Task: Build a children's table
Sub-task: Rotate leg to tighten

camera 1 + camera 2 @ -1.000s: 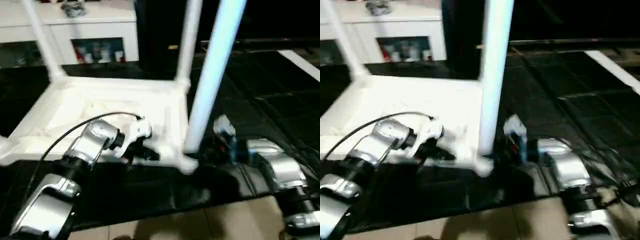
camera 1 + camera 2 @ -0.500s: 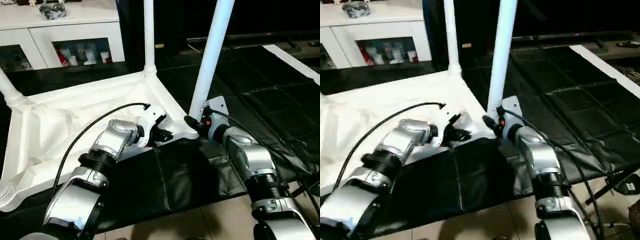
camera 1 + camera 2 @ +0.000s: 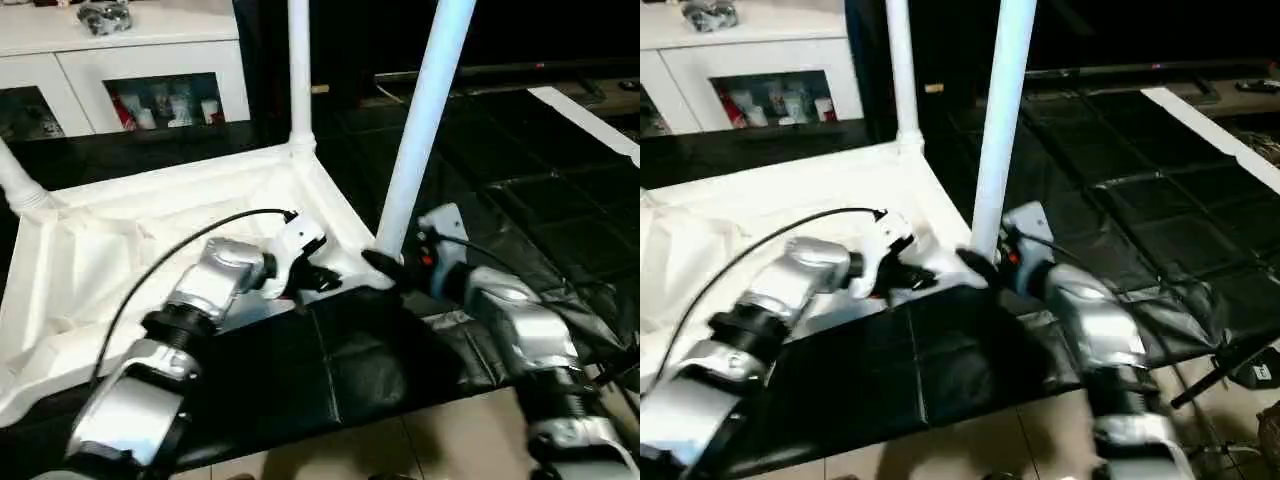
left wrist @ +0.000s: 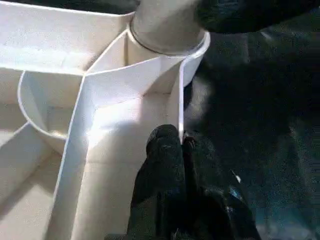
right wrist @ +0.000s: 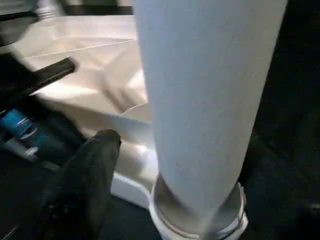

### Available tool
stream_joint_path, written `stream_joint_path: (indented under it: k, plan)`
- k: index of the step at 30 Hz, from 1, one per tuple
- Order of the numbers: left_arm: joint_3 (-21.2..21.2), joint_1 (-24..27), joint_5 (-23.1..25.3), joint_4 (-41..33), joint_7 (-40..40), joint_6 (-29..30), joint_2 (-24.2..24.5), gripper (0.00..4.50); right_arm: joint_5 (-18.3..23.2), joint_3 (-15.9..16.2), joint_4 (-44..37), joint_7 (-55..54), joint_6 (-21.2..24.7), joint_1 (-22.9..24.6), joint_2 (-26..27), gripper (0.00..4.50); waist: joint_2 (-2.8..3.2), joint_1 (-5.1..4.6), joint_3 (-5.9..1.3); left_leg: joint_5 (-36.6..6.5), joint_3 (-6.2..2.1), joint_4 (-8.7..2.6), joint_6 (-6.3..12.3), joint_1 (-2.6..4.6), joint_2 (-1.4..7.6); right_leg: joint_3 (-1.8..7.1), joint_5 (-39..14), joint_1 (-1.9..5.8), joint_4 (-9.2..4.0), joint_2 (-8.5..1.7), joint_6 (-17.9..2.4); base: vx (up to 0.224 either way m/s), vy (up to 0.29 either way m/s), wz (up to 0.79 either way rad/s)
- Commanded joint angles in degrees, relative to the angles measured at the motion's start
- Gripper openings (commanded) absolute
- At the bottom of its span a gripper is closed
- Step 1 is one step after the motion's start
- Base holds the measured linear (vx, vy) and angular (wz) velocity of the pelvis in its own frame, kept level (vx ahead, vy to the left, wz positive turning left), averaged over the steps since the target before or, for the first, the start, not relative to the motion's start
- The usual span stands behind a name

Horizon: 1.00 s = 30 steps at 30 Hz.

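Observation:
The children's table lies upside down on a black mat, its ribbed top [image 3: 110, 250] facing up. White legs stand in its corner sockets: a near right one [image 3: 420, 120], a far one [image 3: 298, 70] and a left one [image 3: 15, 180]. My left gripper [image 3: 325, 278] is shut on the top's thin rim wall [image 4: 181, 100], just beside the near right socket. My right gripper [image 3: 385, 265] is at the foot of the near right leg [image 5: 200, 100]. It is open, and one finger [image 5: 95, 160] stands clear of the tube.
A white cabinet [image 3: 150, 60] with glass doors stands behind the table. The black mat [image 3: 330, 370] ends at a tiled floor [image 3: 450, 440] close to me. A white strip [image 3: 590, 115] crosses the dark floor at the far right.
My right gripper's fingers have spread off the near right leg's foot and its forearm has drawn back a little. The left gripper keeps its pinch on the rim. The camera has shifted.

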Motion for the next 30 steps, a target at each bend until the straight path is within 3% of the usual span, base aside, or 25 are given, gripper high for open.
stream_joint_path:
  k: [1, 6, 10, 20, 26, 27, 30]
  plan:
    - [-1.46, -0.35, -0.53, -2.85, -4.05, -2.53, 0.08, 0.00, 2.34, 2.66, -2.24, 5.66, 0.05, 0.58, -0.22, 4.02, -0.45, 0.52, -4.09, -10.18, -1.05, -3.69, 4.48, 0.48, 2.29, 3.11, -14.57, 3.65, -4.18, -3.74, -12.50, 0.000, 0.000, 0.00]
    - [-3.37, 0.11, -0.47, -3.71, -10.97, -5.57, 3.46, 0.00, 4.03, 2.74, -3.61, 13.90, 0.54, 1.09, -5.11, 4.45, -0.19, 1.32, -4.18, -10.17, -0.96, -3.70, 3.82, 0.76, 2.57, 3.09, -13.72, 3.38, -3.94, -3.63, -12.80, 0.000, 0.000, 0.00]
    - [-5.47, 0.88, -1.57, -5.68, -19.10, -8.48, 6.51, 0.00, 4.73, 4.85, -3.66, 22.01, 1.50, 0.95, -10.30, 4.45, -0.05, 2.59, -4.19, -9.94, -0.93, -3.72, 3.57, 0.86, 2.73, 3.16, -12.63, 3.33, -3.67, -3.68, -13.24, 0.000, 0.000, 0.00]
    - [-8.44, 2.59, -1.69, -8.71, -25.81, -11.86, 9.08, 0.00, 4.97, 8.18, -2.97, 30.83, -1.50, 0.20, -13.69, 4.45, -0.26, 3.50, -4.24, -10.25, -0.99, -3.77, 2.69, 0.89, 2.89, 3.18, -13.97, 3.25, -3.58, -3.91, -13.04, 0.000, 0.000, 0.00]
    - [-9.36, 3.49, -1.17, -9.71, -26.27, -13.05, 9.12, 0.00, 5.52, 9.93, -2.46, 34.16, -1.59, -0.28, -13.24, 3.95, -0.46, 3.52, -4.21, -10.05, -1.04, -3.75, 2.70, 0.76, 2.84, 3.15, -15.12, 3.32, -3.63, -3.94, -12.58, 0.000, 0.000, 0.00]
    - [-9.44, 3.49, -1.12, -9.68, -26.15, -13.18, 9.07, 0.00, 5.32, 10.36, -2.27, 34.38, -1.75, -0.28, -13.23, 3.71, -0.46, 3.52, -4.23, -9.97, -1.05, -3.74, 2.65, 0.75, 2.85, 3.16, -15.31, 3.30, -3.65, -3.94, -12.45, 0.000, 0.000, 0.00]
    - [-9.56, 3.39, -0.98, -9.45, -25.88, -13.60, 8.91, 0.00, 5.06, 11.03, -1.73, 35.14, -2.05, -0.29, -12.99, 3.61, -0.50, 3.49, -4.24, -9.84, -1.03, -3.70, 2.61, 0.71, 2.75, 3.13, -15.96, 3.32, -3.76, -3.94, -12.14, 0.000, 0.000, 0.00]
